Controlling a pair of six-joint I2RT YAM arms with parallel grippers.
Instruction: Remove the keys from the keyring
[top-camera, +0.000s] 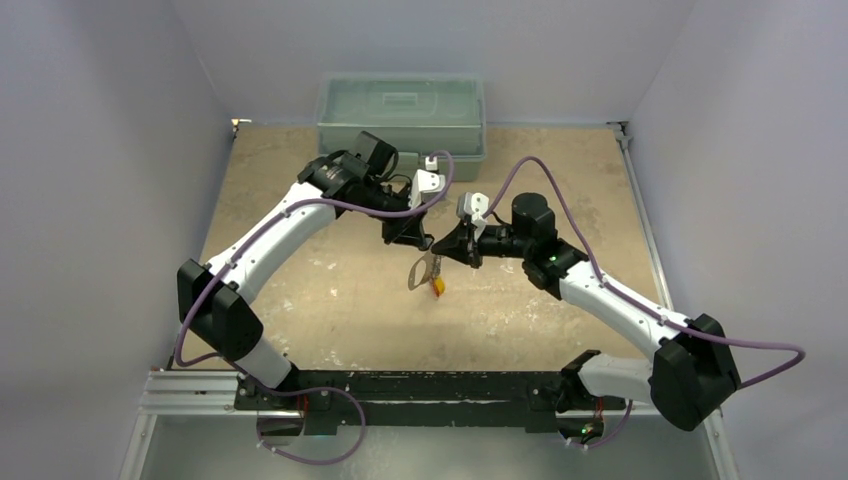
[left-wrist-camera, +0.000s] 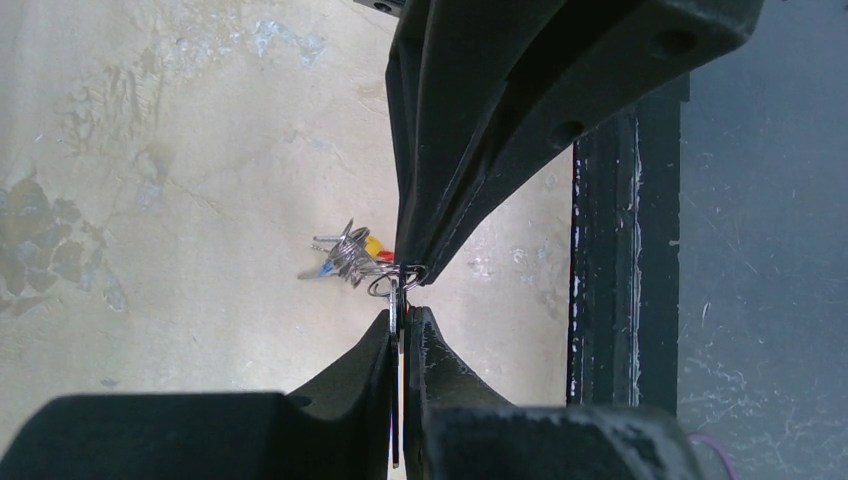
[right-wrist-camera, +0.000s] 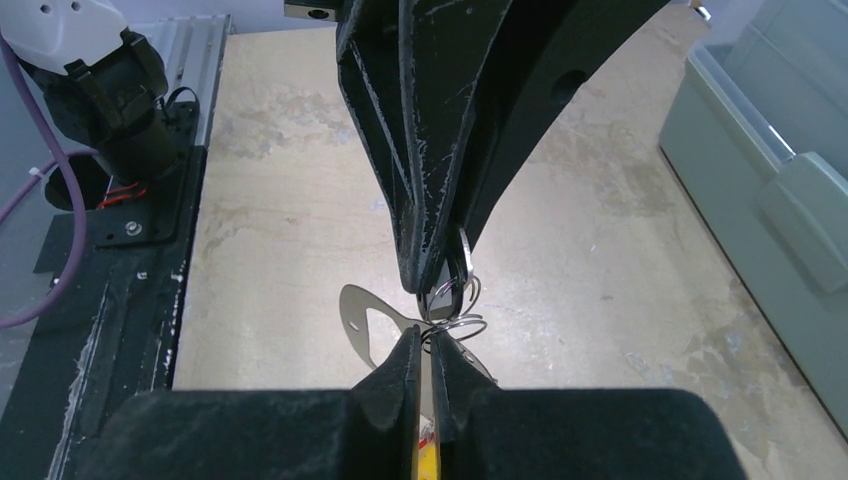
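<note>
Found both arms bent inward over the middle of the tabletop (top-camera: 330, 290), with the left tool (top-camera: 418, 240) and the right tool (top-camera: 447, 250) meeting almost tip to tip. Saw a flat grey metal fob with a hole, on the wire keyring, hanging just under that meeting point, with a yellow tag (top-camera: 438, 289) dangling beside its lower end.

Found the left tool pressed together. In its own wrist view, caught a thin grey metal strip edge-on in the slit between the fingers (left-wrist-camera: 450, 380), and took it for the fob's upper part. From the right wrist view, saw the fob spreading flat to the left just below the tips.

Found the right tool's fingers (right-wrist-camera: 385, 400) drawn almost together, leaving only a hairline slit with a bit of yellow showing through. Noted small wire rings (right-wrist-camera: 458, 322) right at its tips. Could not tell whether pinched or merely touched.

Spotted the keys (left-wrist-camera: 345, 255) in the left wrist view as a tight silvery bunch with yellow, red and blue bits, just beside the rings, on the side away from the black base rail (left-wrist-camera: 600, 250). Found them not yet off the keyring.

Noted a pale green lidded box (top-camera: 400, 112) at the far edge of the tabletop, well apart from both tools.
</note>
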